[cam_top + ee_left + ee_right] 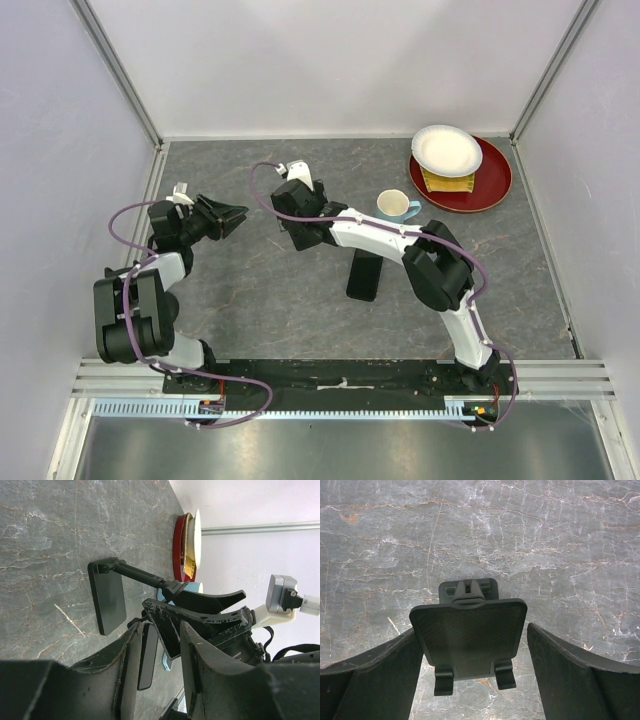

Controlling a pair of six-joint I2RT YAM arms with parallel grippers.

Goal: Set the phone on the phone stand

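Observation:
The black phone lies flat on the grey marble table, right of centre. In the left wrist view the phone shows as a thin dark slab partly behind the fingers. The black phone stand shows its ribbed plate and two bottom lips. My right gripper is open, with a finger on each side of that plate. In the left wrist view the stand's flat base rests on the table. From above, the right gripper covers most of the stand. My left gripper hovers just left of it, open and holding nothing.
A light-blue mug stands just behind the right arm's forearm. At the back right a red plate carries a white plate and a yellow item. White walls close in the table on the left, back and right.

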